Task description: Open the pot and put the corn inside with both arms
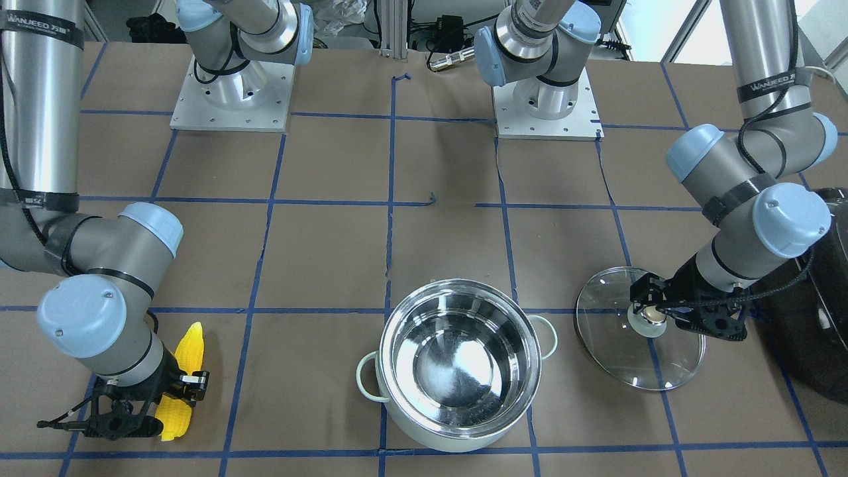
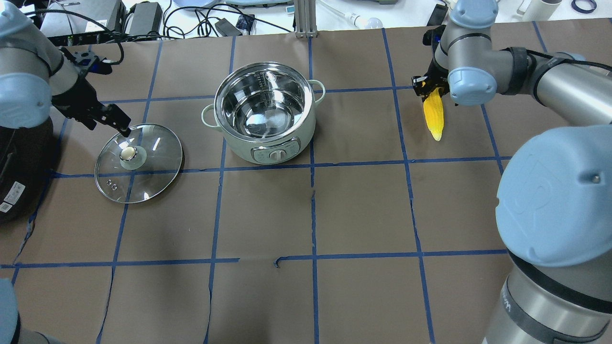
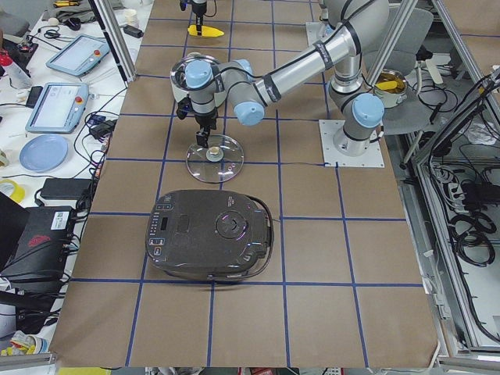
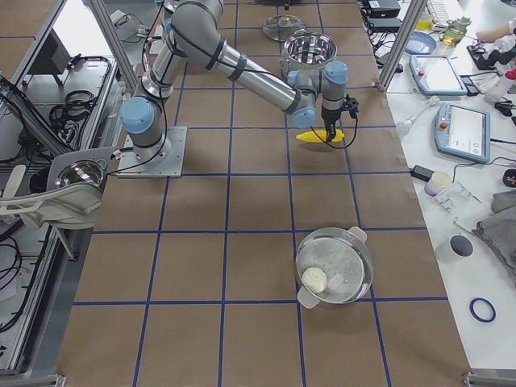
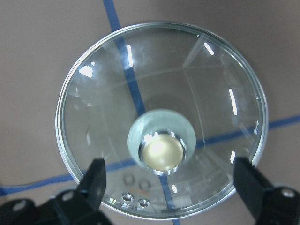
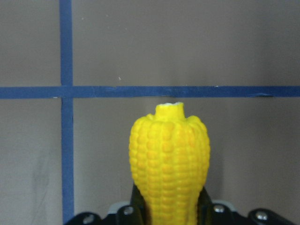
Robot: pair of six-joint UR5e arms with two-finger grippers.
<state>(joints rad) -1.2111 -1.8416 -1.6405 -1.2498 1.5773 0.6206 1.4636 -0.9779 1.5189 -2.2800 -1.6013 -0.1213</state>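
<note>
1. Corn (image 2: pixel 434 114) sits low at the table, well right of the pot (image 2: pixel 239 143). The right gripper (image 6: pixel 168 201) is clamped on it.
2. Pot's open and empty, lid (image 2: pixel 148 165) flat on its left.
3. Left gripper (image 5: pixel 168 161) hangs over the knob, jaws wide, holding nothing.
4. Only the carry and drop are left. The dark cooker (image 3: pixel 211 234) is off the route.

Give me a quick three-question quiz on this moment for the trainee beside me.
1. True or false: the round glass lid sits on the mint-green steel-lined pot.
2. What does the right gripper hold? A the lid; B the bright yellow toy corn cob; C nothing.
3. Fill in: the left gripper hangs ___ over the lid's brass-coloured knob.
Key: 1 false, the lid lies on the table beside the pot. 2 B. 3 open.
</note>
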